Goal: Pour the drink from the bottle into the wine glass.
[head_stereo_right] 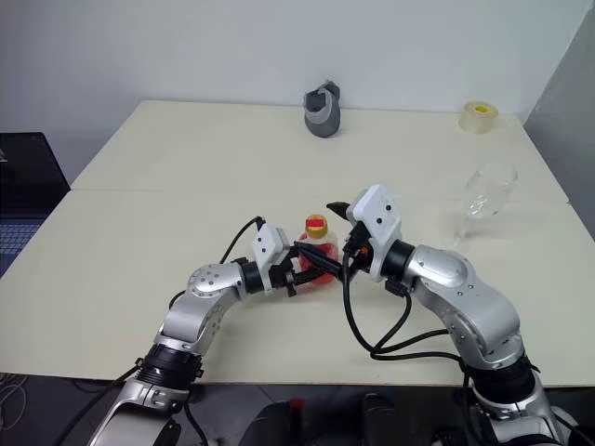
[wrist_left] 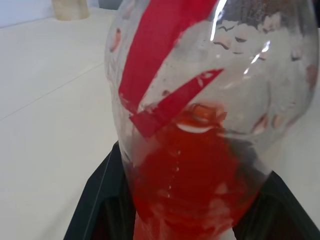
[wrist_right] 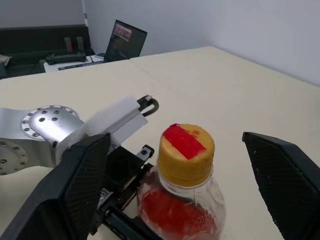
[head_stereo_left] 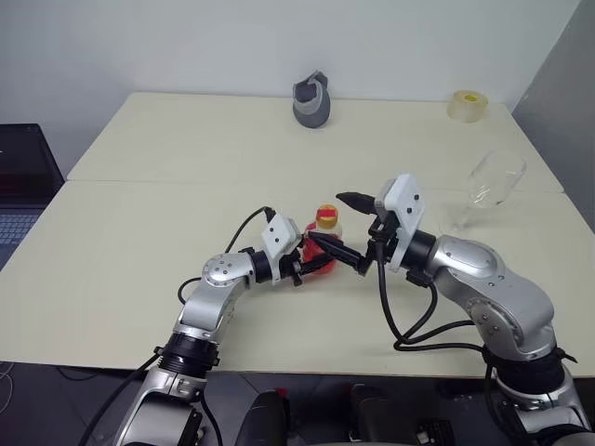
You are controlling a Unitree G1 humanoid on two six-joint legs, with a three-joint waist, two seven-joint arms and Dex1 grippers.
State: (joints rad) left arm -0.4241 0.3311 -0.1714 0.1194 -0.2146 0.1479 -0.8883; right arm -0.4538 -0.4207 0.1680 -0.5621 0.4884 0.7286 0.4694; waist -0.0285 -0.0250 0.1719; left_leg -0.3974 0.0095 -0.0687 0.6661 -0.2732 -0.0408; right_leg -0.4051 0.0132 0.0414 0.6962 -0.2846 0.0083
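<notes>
Two grippers meet near the front middle of the cream tabletop (head_stereo_left: 139,242), and between them we see the small clear plastic bottle (head_stereo_left: 323,243) with its rounded body, red-and-white label and yellow cap with a red centre (wrist_right: 186,151). It stands upright with the cap on. Our left gripper (head_stereo_left: 321,263) reaches in level from the left and pinches the lower body of the bottle between its two black fingers (wrist_left: 102,200), which press against the plastic on either side. Bright red translucent drink (wrist_left: 192,185) fills the lower part of the bottle; the upper part looks clear.

Our right gripper (head_stereo_left: 355,230) comes in from the right at the height of the bottle's top, its fingers (wrist_right: 280,175) spread wide. They flank the cap with a gap on both sides, one passing above and behind it and one lower and in front, touching nothing that we can make out.

Well apart to the right stands the clear colourless stemmed wine glass (head_stereo_right: 484,197), with nothing red in its bowl. At the far edge of the tabletop we see a grey rounded object (head_stereo_left: 313,100) and a roll of pale tape (head_stereo_left: 468,105). A dark laptop (head_stereo_left: 20,177) sits off the tabletop's left side.
</notes>
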